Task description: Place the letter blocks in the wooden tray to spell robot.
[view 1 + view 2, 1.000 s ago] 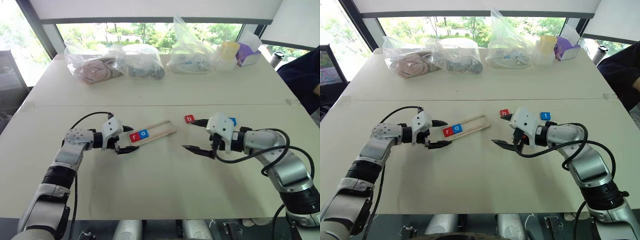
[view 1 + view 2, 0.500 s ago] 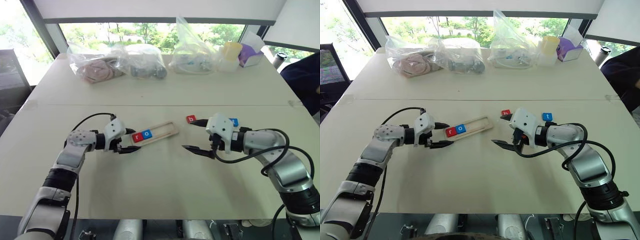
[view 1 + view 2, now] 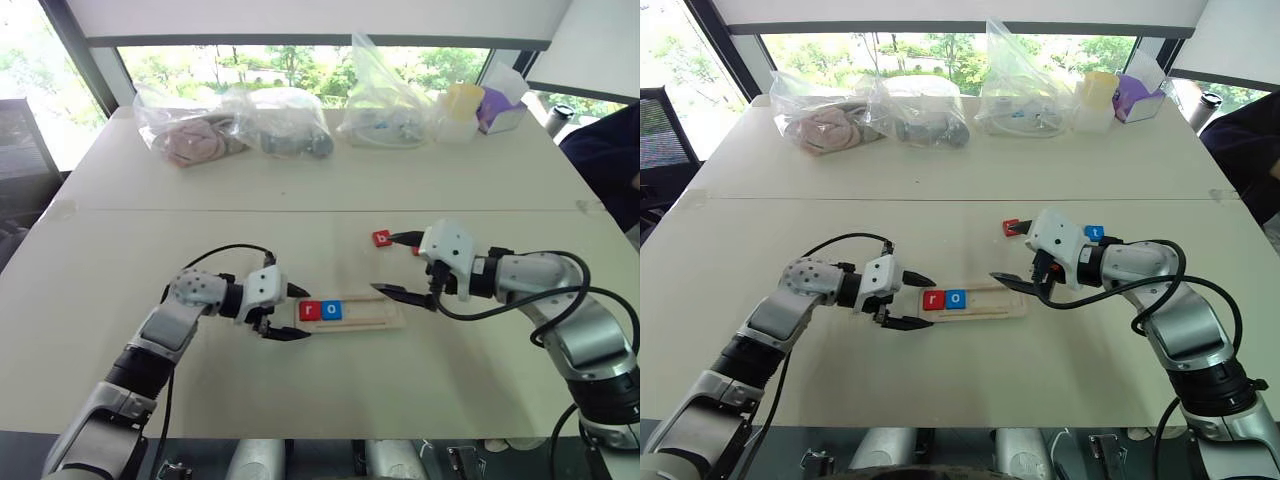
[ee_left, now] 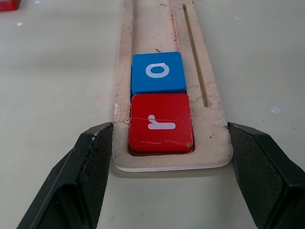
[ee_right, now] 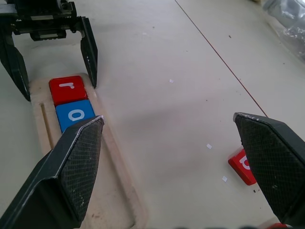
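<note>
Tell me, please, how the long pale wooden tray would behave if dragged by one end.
The long pale wooden tray looks rigid, so probably slides whole. Gripped at one end, it may pivot. The red r tile and blue o tile sit recessed, likely staying put.

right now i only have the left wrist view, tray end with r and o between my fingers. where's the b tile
observer: The red b block lies loose on the table, behind the wooden tray, near its empty end.
operator: and the t
observer: The blue t block is also on the table, behind the right hand and further right than the b.
operator: is the right hand carrying anything
observer: No, it is open and empty, hovering over the table beside the tray's empty end.
</note>
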You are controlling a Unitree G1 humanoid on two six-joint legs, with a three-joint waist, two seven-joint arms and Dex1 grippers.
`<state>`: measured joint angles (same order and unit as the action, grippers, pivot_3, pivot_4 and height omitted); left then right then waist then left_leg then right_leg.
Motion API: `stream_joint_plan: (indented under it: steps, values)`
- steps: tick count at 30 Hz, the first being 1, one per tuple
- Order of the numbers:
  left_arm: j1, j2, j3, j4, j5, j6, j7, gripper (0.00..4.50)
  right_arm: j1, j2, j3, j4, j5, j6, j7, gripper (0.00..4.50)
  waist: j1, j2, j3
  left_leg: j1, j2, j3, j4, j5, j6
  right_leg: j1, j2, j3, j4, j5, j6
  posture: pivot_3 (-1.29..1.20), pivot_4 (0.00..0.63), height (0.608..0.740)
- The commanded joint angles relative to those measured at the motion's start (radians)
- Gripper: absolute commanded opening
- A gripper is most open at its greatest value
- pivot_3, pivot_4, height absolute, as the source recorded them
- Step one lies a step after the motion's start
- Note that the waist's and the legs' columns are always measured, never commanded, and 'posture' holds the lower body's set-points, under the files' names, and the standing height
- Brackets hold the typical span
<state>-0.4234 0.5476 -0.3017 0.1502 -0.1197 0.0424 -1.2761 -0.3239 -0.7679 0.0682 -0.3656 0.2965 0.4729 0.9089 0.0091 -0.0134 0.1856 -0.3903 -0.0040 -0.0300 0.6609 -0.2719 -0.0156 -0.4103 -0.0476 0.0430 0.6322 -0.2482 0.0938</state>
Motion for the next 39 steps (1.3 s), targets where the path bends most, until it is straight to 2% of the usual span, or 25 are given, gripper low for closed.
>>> stream_joint_plan:
  steps: [1, 9, 11, 12, 16, 19, 28, 33, 39]
  values:
    - [0.023, 0.004, -0.034, -0.007, 0.015, -0.011, -0.016, 3.12, -0.002, -0.015, -0.036, -0.025, 0.005, -0.01, -0.002, 4.5, 0.0, 0.0, 0.0, 0.0, 0.0, 0.0, 0.0, 0.0, 0.0, 0.0, 0.0, 0.0, 0.0, 0.0, 0.0, 0.0, 0.15, 0.74]
    - [0.044, 0.001, -0.036, -0.017, 0.027, 0.012, 0.017, 3.12, -0.006, -0.008, -0.027, -0.024, 0.003, -0.007, -0.008, 4.5, 0.0, 0.0, 0.0, 0.0, 0.0, 0.0, 0.0, 0.0, 0.0, 0.0, 0.0, 0.0, 0.0, 0.0, 0.0, 0.0, 0.15, 0.74]
    - [0.05, 0.004, -0.034, -0.03, 0.023, 0.042, 0.024, 4.19, -0.013, 0.001, -0.025, -0.015, 0.001, -0.008, -0.015, 4.5, 0.0, 0.0, 0.0, 0.0, 0.0, 0.0, 0.0, 0.0, 0.0, 0.0, 0.0, 0.0, 0.0, 0.0, 0.0, 0.0, 0.15, 0.74]
    - [0.052, 0.005, -0.034, -0.037, 0.021, 0.053, 0.025, 4.45, -0.014, 0.004, -0.024, -0.012, 0.0, -0.01, -0.019, 4.5, -0.001, 0.0, 0.0, 0.0, 0.0, 0.0, 0.0, 0.0, 0.0, 0.0, 0.0, 0.0, 0.0, 0.0, 0.0, 0.0, 0.15, 0.74]
    - [0.075, 0.022, -0.025, -0.077, 0.013, 0.09, 0.031, 4.45, -0.035, 0.039, -0.011, 0.022, -0.031, 0.016, -0.086, 4.5, -0.004, 0.0, 0.0, 0.0, 0.0, 0.0, 0.0, 0.0, 0.0, 0.0, 0.0, 0.0, 0.0, 0.0, 0.0, 0.0, 0.15, 0.74]
    - [0.11, 0.053, -0.003, -0.113, 0.007, 0.1, 0.041, 4.45, -0.063, 0.083, 0.01, 0.075, -0.09, 0.079, -0.187, 4.5, -0.006, 0.0, 0.0, 0.0, 0.0, 0.0, 0.0, 0.0, 0.0, 0.0, 0.0, 0.0, 0.0, 0.0, 0.0, 0.0, 0.15, 0.74]
    - [0.257, 0.171, 0.131, -0.186, -0.03, 0.093, 0.112, 4.45, -0.165, 0.316, 0.008, 0.184, -0.133, 0.331, -0.443, 4.5, -0.037, 0.0, 0.0, 0.002, 0.003, 0.0, -0.005, 0.0, 0.0, -0.003, 0.001, 0.001, 0.002, 0.001, -0.001, 0.0, 0.15, 0.74]
    - [0.334, 0.222, 0.22, -0.241, -0.073, 0.118, 0.162, 4.45, -0.226, 0.396, 0.01, 0.274, -0.155, 0.361, -0.525, 4.5, -0.049, 0.001, 0.0, 0.003, 0.004, 0.0, -0.011, 0.0, 0.0, -0.005, 0.001, 0.001, 0.003, 0.002, 0.0, 0.0, 0.15, 0.74]
    - [0.392, 0.235, 0.314, -0.33, -0.146, 0.178, 0.222, 4.45, -0.258, 0.44, 0.039, 0.371, -0.188, 0.349, -0.567, 4.5, -0.055, 0.001, 0.0, 0.003, 0.004, 0.001, -0.012, 0.0, 0.0, -0.007, 0.002, 0.001, 0.003, 0.003, 0.0, 0.0, 0.15, 0.74]
